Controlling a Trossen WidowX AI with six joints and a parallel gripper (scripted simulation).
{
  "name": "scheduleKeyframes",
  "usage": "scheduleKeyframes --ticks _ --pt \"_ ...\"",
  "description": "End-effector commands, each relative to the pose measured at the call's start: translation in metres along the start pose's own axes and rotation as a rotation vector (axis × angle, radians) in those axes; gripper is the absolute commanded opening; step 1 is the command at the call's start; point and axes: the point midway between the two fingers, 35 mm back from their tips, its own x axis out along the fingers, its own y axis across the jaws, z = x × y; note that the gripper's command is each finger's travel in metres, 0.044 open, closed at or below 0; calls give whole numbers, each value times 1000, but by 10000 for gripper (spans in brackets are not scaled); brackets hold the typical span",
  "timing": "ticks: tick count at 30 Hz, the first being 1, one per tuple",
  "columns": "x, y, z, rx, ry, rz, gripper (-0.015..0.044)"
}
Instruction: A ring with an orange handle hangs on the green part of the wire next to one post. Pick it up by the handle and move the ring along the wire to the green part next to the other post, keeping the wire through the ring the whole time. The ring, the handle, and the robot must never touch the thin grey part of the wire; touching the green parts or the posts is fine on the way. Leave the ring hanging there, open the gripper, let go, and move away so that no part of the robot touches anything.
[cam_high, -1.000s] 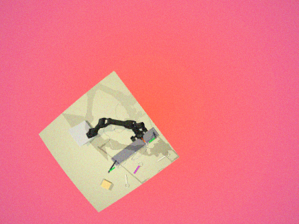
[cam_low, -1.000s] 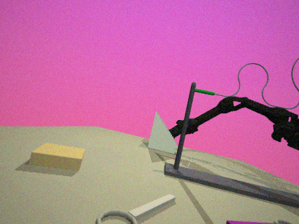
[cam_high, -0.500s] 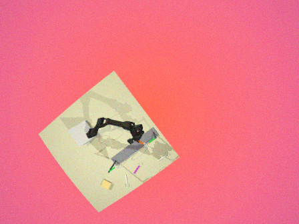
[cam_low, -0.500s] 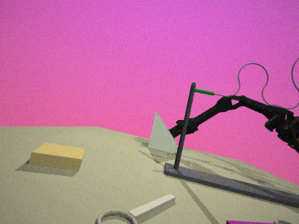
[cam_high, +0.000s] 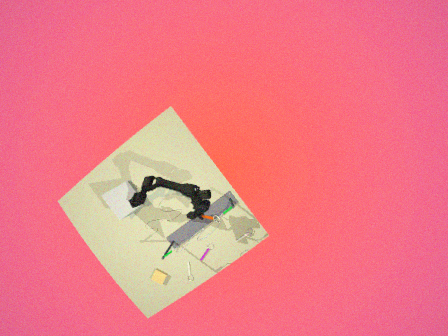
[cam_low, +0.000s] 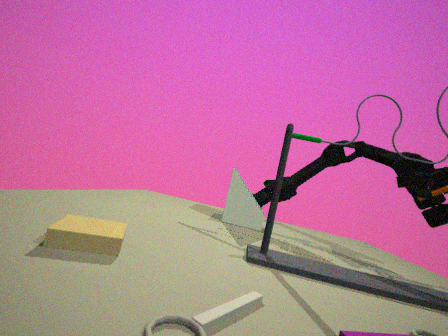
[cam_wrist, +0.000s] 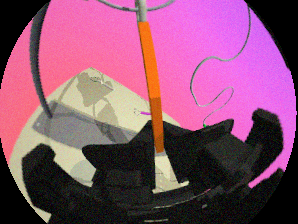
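My gripper (cam_high: 199, 215) (cam_wrist: 153, 122) is shut on the orange handle (cam_high: 207, 217) (cam_wrist: 151, 75), which also shows at the right edge of the exterior view (cam_low: 441, 191). The ring (cam_high: 219, 218) is on the handle's outer end, nearer the upper-right post than the lower-left one. Its grey stem (cam_wrist: 141, 12) reaches the wrist view's top edge; whether the wire runs through the ring cannot be told. The green parts (cam_high: 228, 210) (cam_high: 167, 254) (cam_low: 306, 137) are beside the posts (cam_high: 169, 249) (cam_low: 278, 190) (cam_wrist: 35, 50). The thin grey wire (cam_low: 379, 95) (cam_wrist: 192, 80) curves in loops.
The grey base (cam_high: 190, 230) (cam_low: 350, 276) (cam_wrist: 70, 129) lies under the wire. A purple-handled ring (cam_high: 205, 254) (cam_wrist: 145, 113), a white-handled ring (cam_high: 189, 270) (cam_low: 227, 310) and a yellow block (cam_high: 160, 276) (cam_low: 85, 232) lie on the table. A pale wedge (cam_high: 117, 200) (cam_low: 240, 205) stands near the arm's base.
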Motion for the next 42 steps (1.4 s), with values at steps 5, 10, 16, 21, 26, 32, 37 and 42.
scheduleKeyframes --ticks 5,10,16,21,26,32,37,42 --pt "-2 -32 3 -177 -4 -106 -150" --pt "-4 -49 7 -286 -5 -168 -150" --pt "-8 -68 14 -411 -6 -238 -150" --pt "-12 -82 21 -507 -7 -291 -150" --pt "-16 -94 28 -597 -7 -341 -150" --pt "-21 -105 37 -686 -7 -390 -150" --pt "-25 -113 44 -753 -7 -427 -150" --pt "-30 -120 52 -819 -7 -463 -150"
